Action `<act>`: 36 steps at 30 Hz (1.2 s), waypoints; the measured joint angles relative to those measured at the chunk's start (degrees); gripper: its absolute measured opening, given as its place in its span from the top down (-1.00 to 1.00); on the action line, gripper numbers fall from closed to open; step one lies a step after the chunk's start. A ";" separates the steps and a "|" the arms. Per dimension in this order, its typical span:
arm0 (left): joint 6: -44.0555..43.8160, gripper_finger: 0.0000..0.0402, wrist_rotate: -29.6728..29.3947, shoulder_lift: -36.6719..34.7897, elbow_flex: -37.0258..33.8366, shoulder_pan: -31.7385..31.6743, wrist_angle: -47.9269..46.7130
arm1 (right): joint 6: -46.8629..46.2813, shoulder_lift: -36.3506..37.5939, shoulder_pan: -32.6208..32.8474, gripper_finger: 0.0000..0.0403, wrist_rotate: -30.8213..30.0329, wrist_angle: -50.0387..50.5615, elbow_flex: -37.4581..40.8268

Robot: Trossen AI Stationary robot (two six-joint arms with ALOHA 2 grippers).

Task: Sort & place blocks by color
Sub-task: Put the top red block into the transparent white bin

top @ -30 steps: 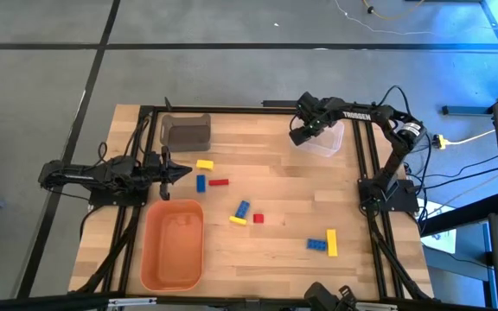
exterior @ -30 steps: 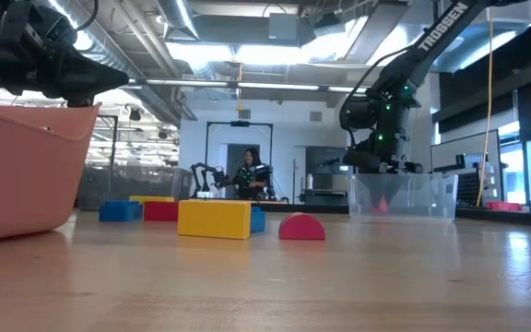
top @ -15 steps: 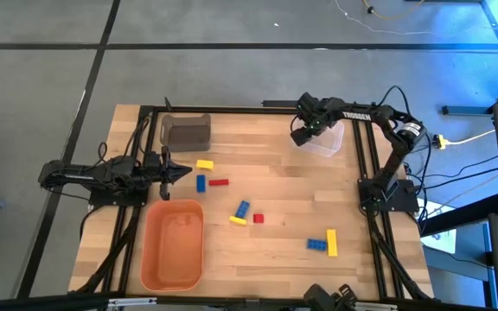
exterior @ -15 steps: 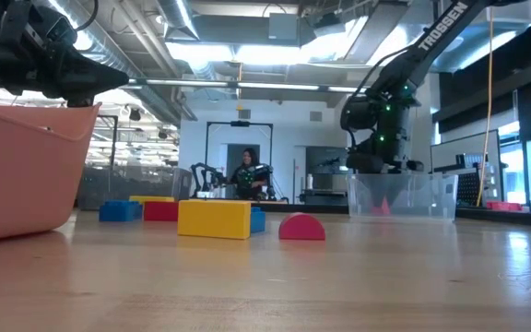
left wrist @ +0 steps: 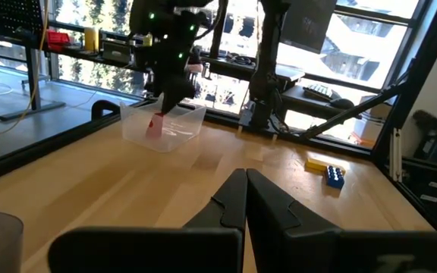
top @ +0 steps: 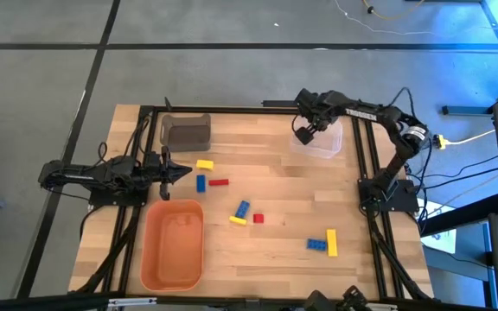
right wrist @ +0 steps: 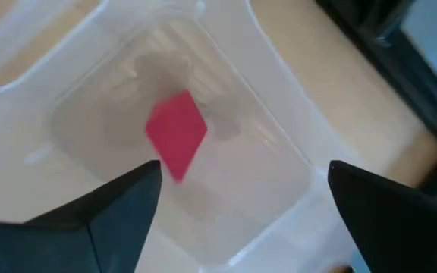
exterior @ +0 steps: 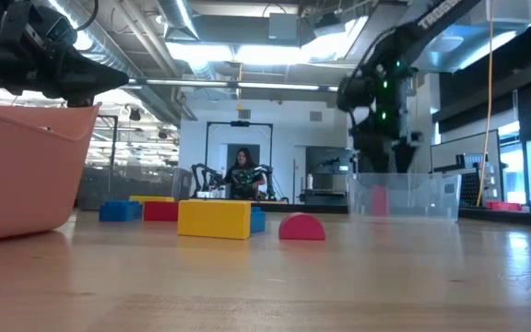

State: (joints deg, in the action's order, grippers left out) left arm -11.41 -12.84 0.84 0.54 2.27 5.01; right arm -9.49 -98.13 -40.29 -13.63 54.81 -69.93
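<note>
Red plastic shows through the clear bin [right wrist: 226,152]: a red block [right wrist: 176,133] lies directly beneath the right end effector [right wrist: 241,201], whose fingers stand wide apart and hold nothing, so the block sits free inside the bin, probably because this bin is meant for red pieces. That end effector [top: 303,132] hangs just above the bin's inner edge, pointing down into it, a sensible pose for letting a piece fall without knocking the thin walls. The other blocks lie on the bench [top: 275,186], well away from it toward the bench's middle: a yellow block [top: 205,164], a blue block [top: 201,182] and a thin red block [top: 219,182] in one group, a blue block [top: 243,208], yellow block [top: 237,220] and small red block [top: 258,218] in a second, and a blue and yellow pair [top: 324,243] farthest off. Closed tight and empty, the left end effector [top: 182,172] waits just beside the first group. An orange bin [top: 174,244] and a grey bin [top: 186,131] stand near it, presumably for the remaining colours.
</note>
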 joint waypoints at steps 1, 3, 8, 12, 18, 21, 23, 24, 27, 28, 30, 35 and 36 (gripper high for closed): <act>0.01 1.00 0.02 0.00 0.00 0.01 0.00 | 0.60 1.09 0.01 -0.85 0.13 0.48 -0.46; -0.01 1.00 0.00 0.00 0.00 0.00 -0.04 | 1.29 4.35 0.42 -0.85 0.38 0.19 -0.88; 0.01 1.00 -0.07 0.00 0.00 0.01 -0.04 | 0.83 15.53 2.09 -0.85 3.51 -1.90 2.49; 0.04 1.00 -0.13 0.00 0.00 0.01 -0.04 | 0.47 26.99 5.24 -0.84 11.76 -11.20 11.61; 0.01 1.00 -0.15 0.00 0.00 0.00 0.32 | -3.76 44.45 13.04 -0.84 25.00 -38.89 32.53; -0.03 1.00 -0.15 0.00 0.00 0.01 0.91 | -6.24 50.17 16.61 -0.84 31.12 -58.70 42.60; -0.03 1.00 -0.15 0.00 0.00 0.01 1.25 | -7.11 52.11 18.61 -0.84 33.90 -71.96 48.18; -0.04 1.00 -0.15 0.00 0.00 0.01 1.31 | -7.09 52.72 19.51 -0.84 34.79 -78.00 50.64; -0.05 1.00 -0.15 0.00 0.00 0.01 1.52 | -6.88 53.03 22.17 -0.84 34.69 -92.73 56.74; -0.05 1.00 -0.17 0.00 0.00 -0.01 1.52 | -6.83 52.92 22.84 -0.84 34.51 -95.76 58.33; -0.03 1.00 -0.17 0.00 0.00 0.01 1.52 | -6.75 52.83 24.00 -0.84 34.40 -98.87 60.71; -0.01 1.00 -0.17 0.00 0.00 0.01 1.49 | -4.56 52.79 25.95 -0.84 34.47 -98.84 63.01; -0.01 1.00 -0.17 0.00 0.00 0.01 1.49 | -3.39 52.79 26.09 -0.84 34.37 -98.88 63.12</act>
State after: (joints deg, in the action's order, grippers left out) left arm -11.42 -13.02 0.84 0.54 2.28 6.50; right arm -12.88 -45.34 -14.20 20.75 -44.07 -6.81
